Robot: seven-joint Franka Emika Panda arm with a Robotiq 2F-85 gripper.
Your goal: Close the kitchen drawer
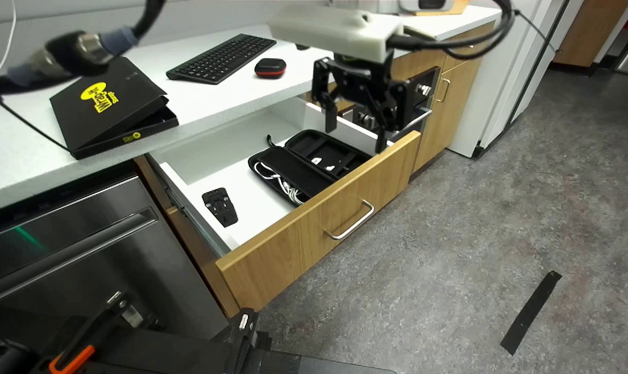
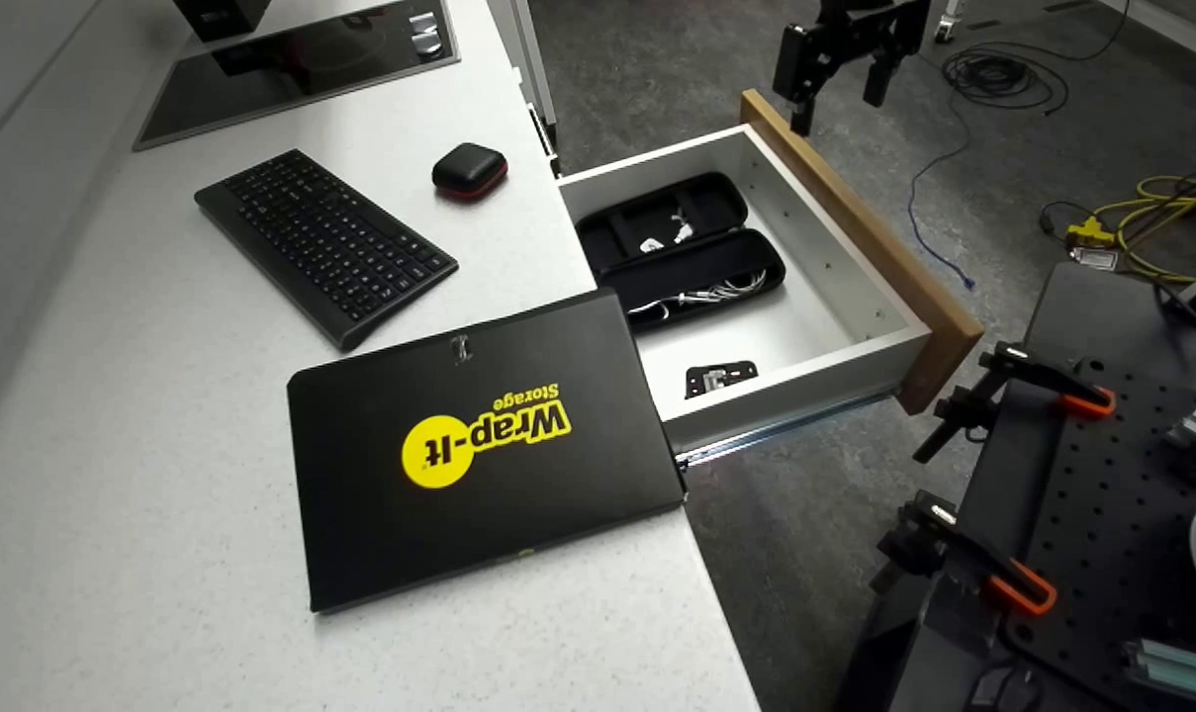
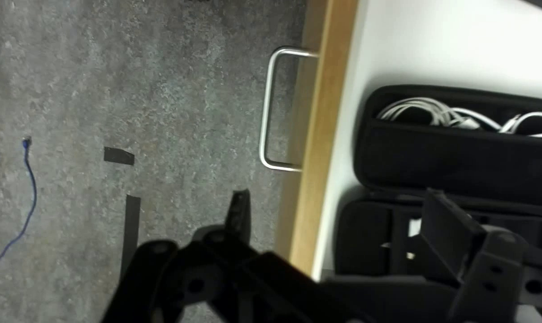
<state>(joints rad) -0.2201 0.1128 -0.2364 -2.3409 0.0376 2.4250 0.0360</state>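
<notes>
The kitchen drawer (image 1: 288, 254) is pulled far out, with its oak front and white inner walls showing. It also shows in an exterior view (image 2: 860, 213) and the wrist view (image 3: 318, 148). Its silver bar handle (image 1: 352, 228) shows in the wrist view (image 3: 266, 107) and is hidden in an exterior view. My gripper (image 1: 356, 134) is open and empty, above the front end of the drawer; it also shows in an exterior view (image 2: 839, 109). In the wrist view my gripper (image 3: 338, 206) has one finger over the floor outside the front and one over the inside. I see no contact.
An open black case (image 2: 696, 272) with white cables and a small black plate (image 1: 220, 206) lie in the drawer. A black box (image 2: 489, 450), keyboard (image 2: 325, 247) and small case (image 2: 469, 170) sit on the counter. A grey metal appliance (image 1: 85, 259) stands beside the drawer.
</notes>
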